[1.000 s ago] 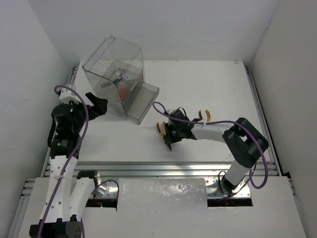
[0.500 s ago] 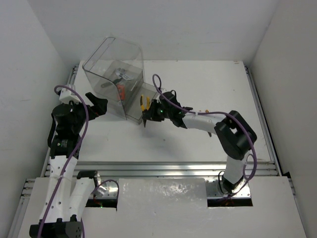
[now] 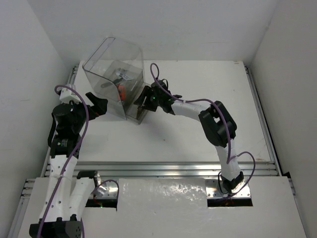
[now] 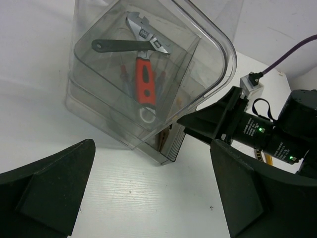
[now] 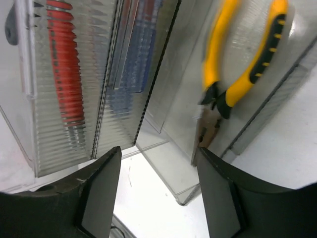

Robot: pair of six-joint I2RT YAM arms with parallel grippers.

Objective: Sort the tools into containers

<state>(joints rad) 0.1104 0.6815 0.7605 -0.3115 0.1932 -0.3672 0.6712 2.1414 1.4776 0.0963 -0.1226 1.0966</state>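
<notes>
Drop-off step. Right gripper (image 5: 158, 151) jaws apart, clamping nothing; pliers (image 5: 223, 96) sit loose just ahead, apparently inside the box (image 3: 111, 59). Left gripper (image 4: 152, 144) jaws apart, empty. Next move: back out clear.

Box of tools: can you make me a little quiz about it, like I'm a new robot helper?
1. True or false: the left pincer is holding a tool.
2. What colour are the handles of the pliers? A red, B yellow, C green.
3. Fill in: the red wrench lies inside the clear ____.
Key: 1 false; 2 B; 3 box.
</notes>
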